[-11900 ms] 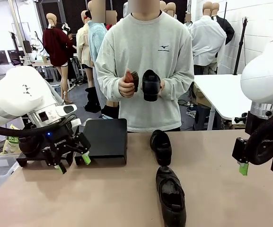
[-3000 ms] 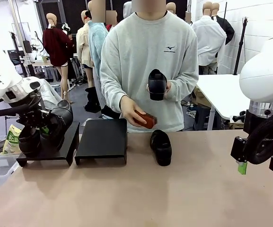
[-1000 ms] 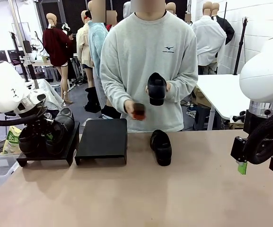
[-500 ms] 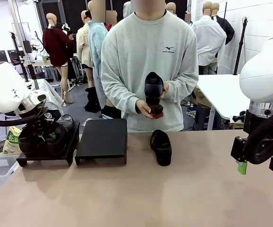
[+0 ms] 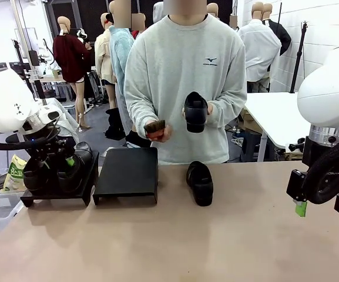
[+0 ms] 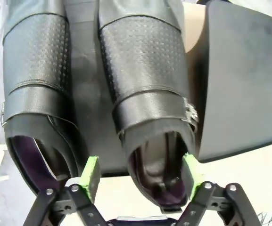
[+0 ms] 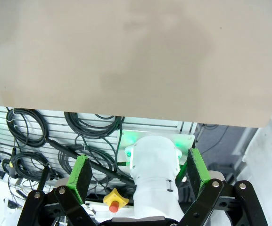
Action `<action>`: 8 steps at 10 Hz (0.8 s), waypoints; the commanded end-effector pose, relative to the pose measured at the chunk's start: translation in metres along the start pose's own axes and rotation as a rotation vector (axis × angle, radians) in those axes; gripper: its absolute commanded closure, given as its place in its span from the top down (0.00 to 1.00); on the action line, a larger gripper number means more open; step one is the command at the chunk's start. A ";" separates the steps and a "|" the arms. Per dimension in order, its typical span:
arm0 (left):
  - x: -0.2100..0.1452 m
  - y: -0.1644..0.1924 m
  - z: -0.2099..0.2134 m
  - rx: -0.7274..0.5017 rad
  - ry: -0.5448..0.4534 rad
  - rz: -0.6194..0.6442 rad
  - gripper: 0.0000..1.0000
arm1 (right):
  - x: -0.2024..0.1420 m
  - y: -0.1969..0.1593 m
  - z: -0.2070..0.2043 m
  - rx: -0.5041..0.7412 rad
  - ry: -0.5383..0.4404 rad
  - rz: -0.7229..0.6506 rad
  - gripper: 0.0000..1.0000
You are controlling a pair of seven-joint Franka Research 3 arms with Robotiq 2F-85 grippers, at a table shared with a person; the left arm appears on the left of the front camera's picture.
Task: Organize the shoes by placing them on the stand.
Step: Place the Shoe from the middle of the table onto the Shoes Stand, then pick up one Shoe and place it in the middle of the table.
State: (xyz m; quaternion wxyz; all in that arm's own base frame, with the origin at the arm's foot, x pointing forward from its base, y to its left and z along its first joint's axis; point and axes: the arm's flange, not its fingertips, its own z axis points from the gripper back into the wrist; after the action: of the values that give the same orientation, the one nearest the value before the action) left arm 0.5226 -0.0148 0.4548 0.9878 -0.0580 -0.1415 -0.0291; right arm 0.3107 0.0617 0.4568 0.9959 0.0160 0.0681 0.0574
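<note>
Left wrist view has my left end effector (image 6: 141,172) spread wide either side of the heel of the buckled shoe (image 6: 145,70) on the stand (image 6: 86,117) at frame centre, so I risk snagging it or the neighbour shoe (image 6: 37,61) when lifting away.

The tan table (image 5: 157,247) carries a left stand (image 5: 90,175) and a right stand (image 5: 127,173), perhaps touching, with one black shoe (image 5: 200,183) near the right one.

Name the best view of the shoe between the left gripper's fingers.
Left wrist view: the shoe is close-up, buckle clear. Front view shows it small, partly behind the left gripper. Right wrist view faces the table.
</note>
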 end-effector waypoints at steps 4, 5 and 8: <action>0.000 0.000 0.000 0.000 0.000 0.000 1.00 | -0.001 0.000 0.001 0.002 0.007 0.013 1.00; 0.000 0.000 0.000 0.000 0.000 0.000 1.00 | -0.001 0.000 0.001 0.002 0.007 0.013 1.00; 0.000 0.000 0.000 0.000 0.000 0.000 1.00 | -0.001 0.000 0.001 0.002 0.007 0.013 1.00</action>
State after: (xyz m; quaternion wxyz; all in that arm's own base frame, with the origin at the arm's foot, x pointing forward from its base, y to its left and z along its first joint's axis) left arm 0.5237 -0.0157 0.4558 0.9896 -0.0489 -0.1330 -0.0234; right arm 0.3107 0.0617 0.4568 0.9959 0.0160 0.0681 0.0574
